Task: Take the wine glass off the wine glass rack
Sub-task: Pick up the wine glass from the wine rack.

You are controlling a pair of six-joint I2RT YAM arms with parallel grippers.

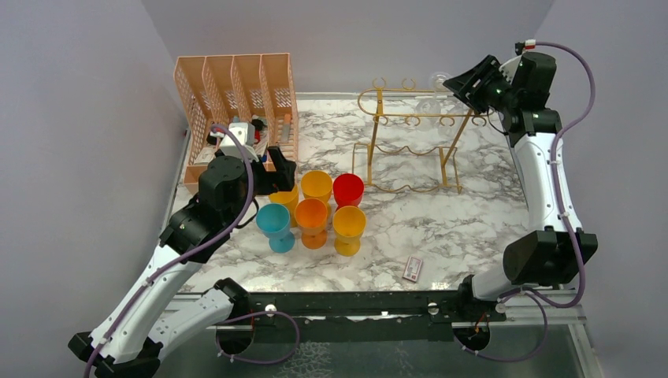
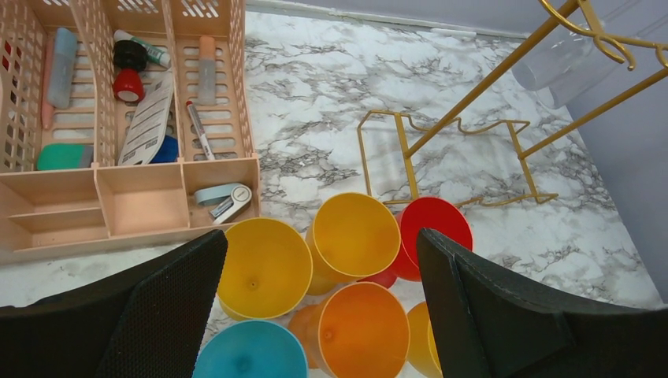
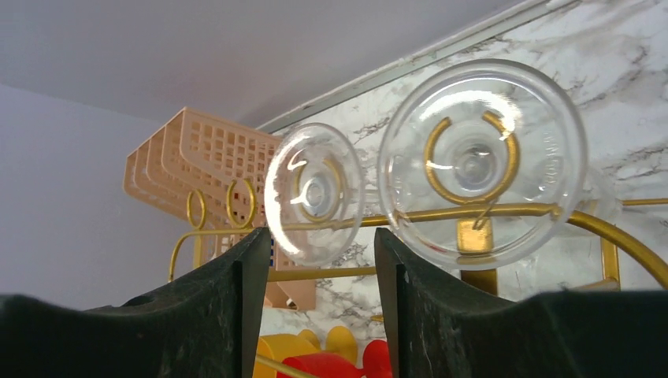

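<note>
In the top view, we are seeing the rack (image 1: pixel 376 126) standing by the far edge of the counter (image 1: pixel 473 220), toward its far right corner. The glasses (image 1: pixel 435 79) are showing faintly at the rack's right end. The right gripper (image 1: pixel 466 85) is hovering just beside that end, raised well above the counter, and from here we cannot tell how its jaws stand. The left gripper (image 1: pixel 280 167) is hanging over the cups (image 1: pixel 317 186) nearer the left edge, well apart from the rack. We are therefore judging the right arm much the nearer.

In the left wrist view, the left gripper (image 2: pixel 321 236) is standing wide apart with nothing in it and the cups (image 2: pixel 354 232) below. The rack (image 2: pixel 473 87) and one of the glasses (image 2: pixel 551 67) are lying toward the far right corner, out of its reach.

In the right wrist view, the right gripper (image 3: pixel 319 260) is showing its fingers (image 3: pixel 236 315) apart and gripping nothing. Two clear feet are facing us almost flat-on, each with a gold hook showing through it. The far glass (image 3: pixel 315 193) is sitting in line with the gap. The near glass (image 3: pixel 482 161) is lying past one finger, toward the right of this view. The bowls are behind the feet, the near one showing partly past its foot. We are judging that the stems run away from the gripper, roughly along its reach. The fingers would then need to come under a foot and close across the stem from the side.
</note>
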